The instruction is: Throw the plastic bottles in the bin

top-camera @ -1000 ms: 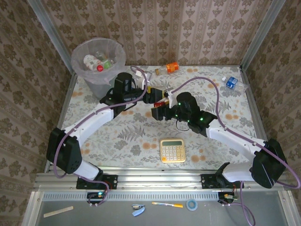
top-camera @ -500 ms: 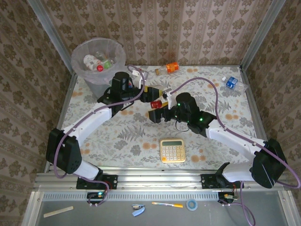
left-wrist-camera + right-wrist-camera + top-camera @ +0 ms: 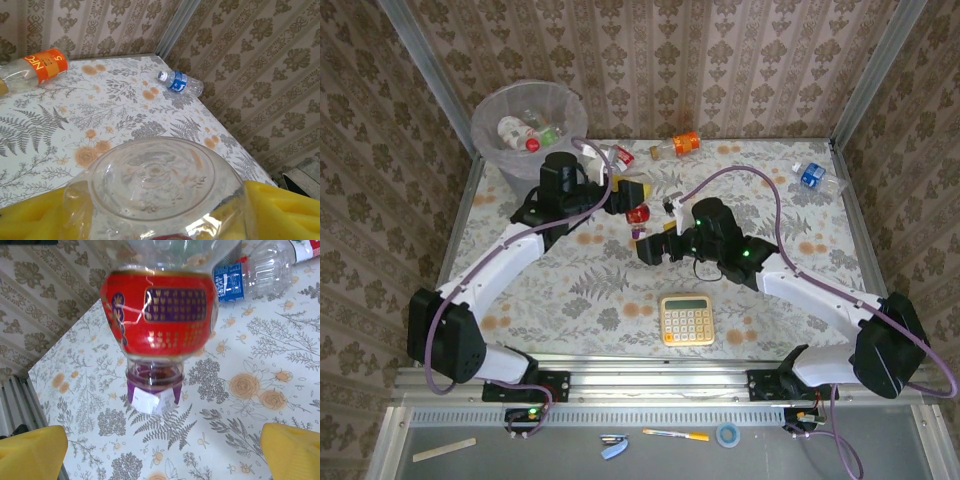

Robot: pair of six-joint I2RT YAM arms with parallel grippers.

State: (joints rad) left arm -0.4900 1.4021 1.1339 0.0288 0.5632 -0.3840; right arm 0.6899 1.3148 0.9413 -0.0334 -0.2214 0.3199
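My left gripper (image 3: 632, 202) is shut on a clear plastic bottle with a red label (image 3: 638, 213), held above the table's middle. In the left wrist view the bottle's clear base (image 3: 155, 182) sits between the yellow pads (image 3: 280, 210). In the right wrist view the same bottle (image 3: 160, 315) hangs cap down. Below and short of it, my right gripper (image 3: 160, 455) stands open and holds nothing; from above it (image 3: 653, 246) is just right of the bottle. The grey bin (image 3: 528, 125) at the back left holds several bottles. An orange-labelled bottle (image 3: 678, 145) and a blue-labelled one (image 3: 817, 176) lie on the table.
A yellow calculator (image 3: 687, 319) lies near the front middle. Another bottle (image 3: 618, 155) lies behind the left gripper. A blue-labelled bottle (image 3: 250, 277) lies beyond the held one. Patterned walls and metal posts close in the table on three sides.
The right gripper has opened wide and let go of the red-labelled bottle. The left gripper, still holding it, has drawn back and to the left, toward the bin.
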